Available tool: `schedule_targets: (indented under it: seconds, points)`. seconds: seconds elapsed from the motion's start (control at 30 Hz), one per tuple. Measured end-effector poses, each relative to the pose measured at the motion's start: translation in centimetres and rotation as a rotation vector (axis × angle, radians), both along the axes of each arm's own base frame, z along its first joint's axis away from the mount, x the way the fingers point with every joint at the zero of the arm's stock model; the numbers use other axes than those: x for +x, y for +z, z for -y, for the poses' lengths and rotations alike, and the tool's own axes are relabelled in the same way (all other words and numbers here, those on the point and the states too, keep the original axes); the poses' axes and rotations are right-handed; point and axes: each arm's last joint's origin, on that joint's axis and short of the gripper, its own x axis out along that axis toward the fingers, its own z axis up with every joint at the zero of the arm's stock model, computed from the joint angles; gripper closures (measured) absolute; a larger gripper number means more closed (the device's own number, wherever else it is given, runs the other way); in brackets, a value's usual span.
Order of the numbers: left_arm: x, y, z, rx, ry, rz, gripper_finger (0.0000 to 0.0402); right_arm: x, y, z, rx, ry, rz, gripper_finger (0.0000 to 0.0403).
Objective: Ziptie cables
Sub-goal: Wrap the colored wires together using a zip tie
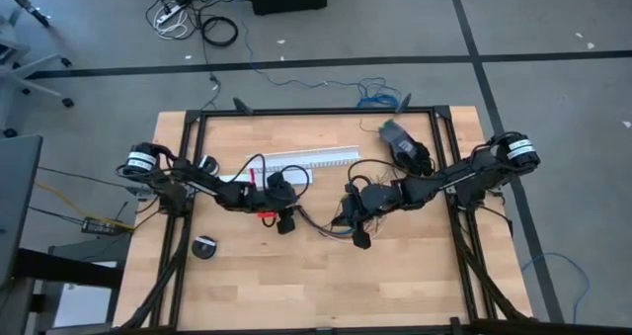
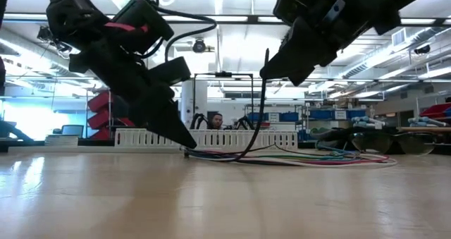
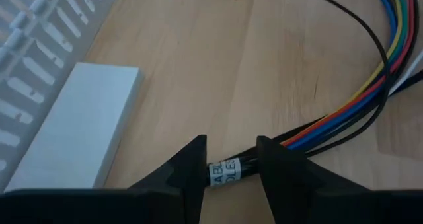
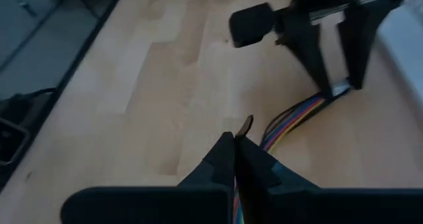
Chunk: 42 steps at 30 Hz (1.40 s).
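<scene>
Now, cables (image 3: 344, 112): thin, limp, slippery bundle just beside white channel (image 1: 306, 159); grip labelled end.
ziptie (image 2: 262, 101): stiff thin strip, arching over bundle.
left gripper (image 3: 231, 171): part-closed, straddling cables' labelled end.
right gripper (image 4: 236, 145): fully closed, pinching ziptie end.

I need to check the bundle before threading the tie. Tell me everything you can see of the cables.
The cables are a bunch of thin insulated wires, blue, orange, yellow, green and black among them, lying on the wooden table in front of the white slotted channel. They run side by side in a curve. Near one end, where a white printed label wraps them, the left gripper is part-open astride them. The right gripper, shut on the ziptie, hangs over the bundle.
</scene>
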Motion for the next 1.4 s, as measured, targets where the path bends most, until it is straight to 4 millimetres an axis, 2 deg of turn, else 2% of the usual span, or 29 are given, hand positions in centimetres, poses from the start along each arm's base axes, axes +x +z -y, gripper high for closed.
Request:
schedule_targets:
  seconds: [0.27,0.47,0.67,0.83,1.0,1.27,1.4]
  points:
    - [-0.1,-0.1,0.4,-0.034,-0.012,-0.013,0.0275,1.2,-2.3,0.5,0.104,0.087,-0.039,0.0403]
    - [-0.2,-0.1,1.0,-0.069,-0.005,-0.004,0.0275,2.1,-3.2,1.1,0.178,0.131,-0.011,0.0403]
    - [-0.3,-0.1,1.6,-0.109,0.012,0.003,0.0275,2.2,-3.3,1.9,0.179,0.102,-0.013,0.0403]
    - [-0.4,-0.2,1.4,-0.208,0.119,0.018,0.0275,2.3,-3.2,2.0,0.179,0.101,0.0,0.0403]
    - [-0.2,0.0,1.4,-0.26,0.146,0.054,0.0275,2.3,-3.2,2.0,0.158,0.075,0.007,0.0403]
    - [0.8,1.1,0.3,-0.535,0.378,0.276,0.0275,2.3,-3.3,1.8,0.14,0.077,0.002,0.0403]
    - [0.7,0.9,-0.2,-0.615,0.454,0.279,0.0275,2.2,-3.4,1.5,0.127,0.093,-0.008,0.0403]
